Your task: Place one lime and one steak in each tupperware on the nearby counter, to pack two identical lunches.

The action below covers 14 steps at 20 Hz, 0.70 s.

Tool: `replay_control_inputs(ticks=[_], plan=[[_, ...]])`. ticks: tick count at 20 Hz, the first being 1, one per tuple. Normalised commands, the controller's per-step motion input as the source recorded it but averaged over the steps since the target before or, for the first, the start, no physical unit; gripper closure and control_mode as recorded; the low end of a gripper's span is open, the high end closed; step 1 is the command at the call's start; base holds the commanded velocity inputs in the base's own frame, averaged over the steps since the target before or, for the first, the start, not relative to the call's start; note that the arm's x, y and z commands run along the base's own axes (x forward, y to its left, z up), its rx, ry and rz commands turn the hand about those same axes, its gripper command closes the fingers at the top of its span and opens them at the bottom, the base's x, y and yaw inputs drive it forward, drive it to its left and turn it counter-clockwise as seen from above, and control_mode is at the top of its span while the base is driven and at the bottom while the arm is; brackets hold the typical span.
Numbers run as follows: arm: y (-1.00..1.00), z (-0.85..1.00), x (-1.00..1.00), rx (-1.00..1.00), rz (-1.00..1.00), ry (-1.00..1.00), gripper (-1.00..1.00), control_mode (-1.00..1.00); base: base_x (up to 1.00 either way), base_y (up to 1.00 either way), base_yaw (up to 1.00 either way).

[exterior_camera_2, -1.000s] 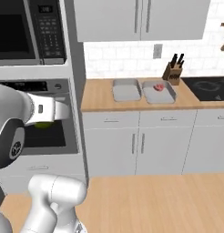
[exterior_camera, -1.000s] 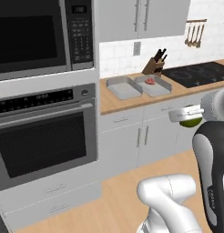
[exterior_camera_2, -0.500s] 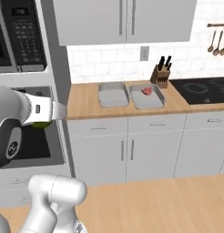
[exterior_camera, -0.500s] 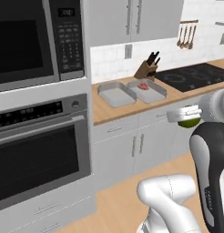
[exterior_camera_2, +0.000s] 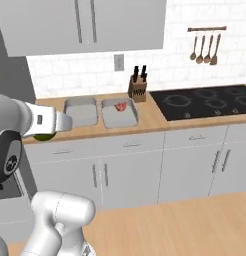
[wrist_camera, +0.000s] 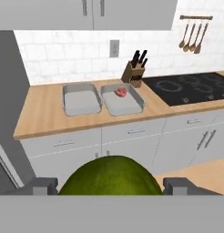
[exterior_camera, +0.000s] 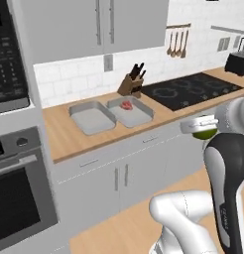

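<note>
Wooden counter (wrist_camera: 45,113) runs along the far wall under white cabinets, with a black cooktop (wrist_camera: 191,87) at its right end and a knife block (wrist_camera: 133,73) against the tiles. Two grey tupperware trays sit side by side beside the block: the left tray (wrist_camera: 80,99) looks bare, and the right tray (wrist_camera: 123,100) holds a red steak (wrist_camera: 121,92) near its far edge.

The gripper (wrist_camera: 109,185) is well short of the counter, out over the floor, its fingers spread wide around a green lime (wrist_camera: 109,178) that sits between them.

The lime is round and the hold is only on its sides, so a jolt while the base drives could roll it out. Released from too high, it may bounce over a tray's low wall. The trays touch or nearly touch, so a slightly off approach could drop it in the wrong one or nudge a tray along the counter.
</note>
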Motion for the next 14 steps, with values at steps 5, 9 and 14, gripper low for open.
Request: replay_control_inputs(ticks=[5,9,14], plan=[[0.0,0.0,0.0,0.0,0.0,0.0,1.0,1.0,0.95,-1.0,-0.07],[0.0,0.0,0.0,0.0,0.0,0.0,1.0,1.0,1.0,-0.9,0.0],[0.0,0.0,0.0,0.0,0.0,0.0,1.0,1.0,1.0,-0.07,0.27]])
